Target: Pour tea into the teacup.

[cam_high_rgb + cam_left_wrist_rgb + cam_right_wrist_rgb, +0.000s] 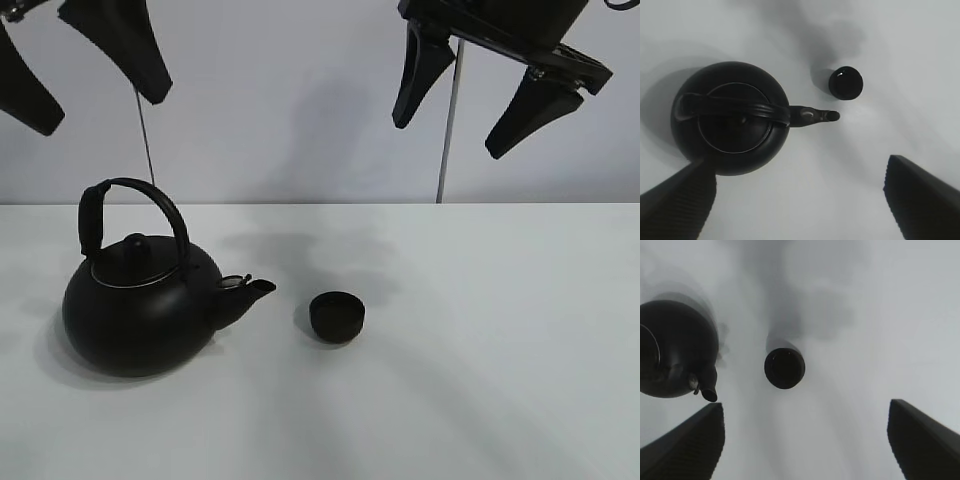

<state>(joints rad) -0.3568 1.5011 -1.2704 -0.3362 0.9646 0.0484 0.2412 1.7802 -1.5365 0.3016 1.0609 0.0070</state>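
Down on the white table [500,350], a little ahead of its middle in the high view, sits the teacup [337,316]; it is small, matte black, round and handleless, standing upright with its mouth open upward; nothing touches it; its inside reads only as dark, so whether it holds anything cannot be told. From the left wrist camera the cup [845,82] shows as a dark disc with a small glint on its rim; from the right wrist camera it [784,368] is blurred, with a soft shadow trailing beyond it.

Just beside the cup, on the left arm's side, stands the kettle [140,310]; it is big, round and black, with its lid [138,258] and knob in place and its arched handle [130,205] raised upright; its spout [250,290] points toward the cup, the tip near it but apart, with bare table between them. The left wrist view looks straight down on the kettle [730,117], handle running across the lid, spout [817,116] aimed to one side of the cup; the right wrist view catches only part of the kettle's body [675,350] and spout tip.

High above the table hang both claws; the left gripper [75,75] is over the kettle, its fingers [677,205] spread wide and holding nothing; the right gripper [480,85] is up on the other side, likewise spread with nothing between its fingers [925,440].
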